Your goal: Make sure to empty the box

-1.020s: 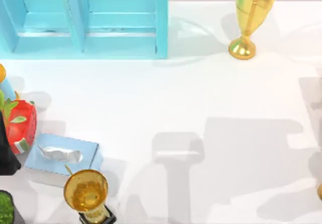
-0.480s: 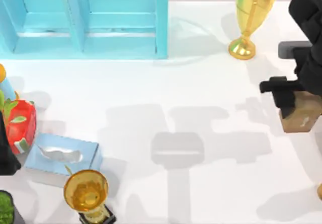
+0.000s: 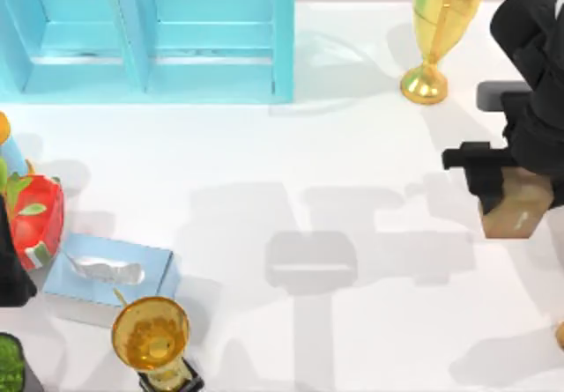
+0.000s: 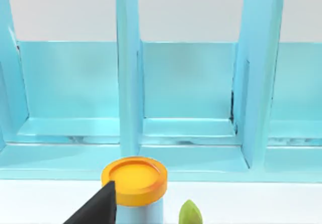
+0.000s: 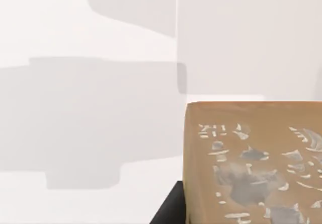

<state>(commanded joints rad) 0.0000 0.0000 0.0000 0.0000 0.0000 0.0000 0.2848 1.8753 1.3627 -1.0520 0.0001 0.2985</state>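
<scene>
My right gripper hangs over the right side of the table, shut on a tan carton with grey-white print. In the right wrist view the carton sits close to the camera, above bare white table, with a black finger against its side. The box is in view. My left arm stays parked at the left edge; one black fingertip of its gripper shows beside an orange-lidded pale-blue bottle.
A blue shelf unit stands at the back left and a gold goblet at the back right. A red strawberry-print pot, a light-blue tissue pack and a gold trophy crowd the front left.
My right arm came into view from the right holding the tan carton, then shifted it slightly further left and toward the front. The left arm has not moved.
</scene>
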